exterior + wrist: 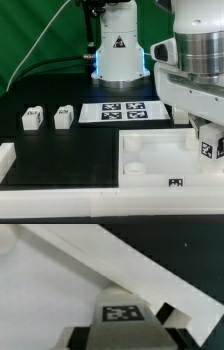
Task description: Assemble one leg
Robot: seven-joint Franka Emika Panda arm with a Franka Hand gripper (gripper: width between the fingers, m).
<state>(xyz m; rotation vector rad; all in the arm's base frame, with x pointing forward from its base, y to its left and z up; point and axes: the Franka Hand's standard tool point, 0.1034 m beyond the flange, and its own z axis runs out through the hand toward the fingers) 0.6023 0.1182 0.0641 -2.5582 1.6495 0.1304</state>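
Observation:
My gripper (209, 138) is shut on a leg (211, 146), a small white block with a black-and-white tag. It holds the leg just above the white tray (150, 170), near the tray's front rim at the exterior view's right. In the wrist view the leg (122, 313) sits between my dark fingers (78, 339) of the gripper (124, 335). The tray's raised rim (120, 263) runs diagonally just beyond the leg, and the tray floor (45, 297) lies below. Two more legs (32, 118) (64, 116) stand on the black table at the exterior view's left.
The marker board (125, 112) lies on the table behind the tray. The robot's white base (117, 55) stands at the back centre. A white ledge (8, 160) runs along the table's front at the exterior view's left. A green curtain hangs behind.

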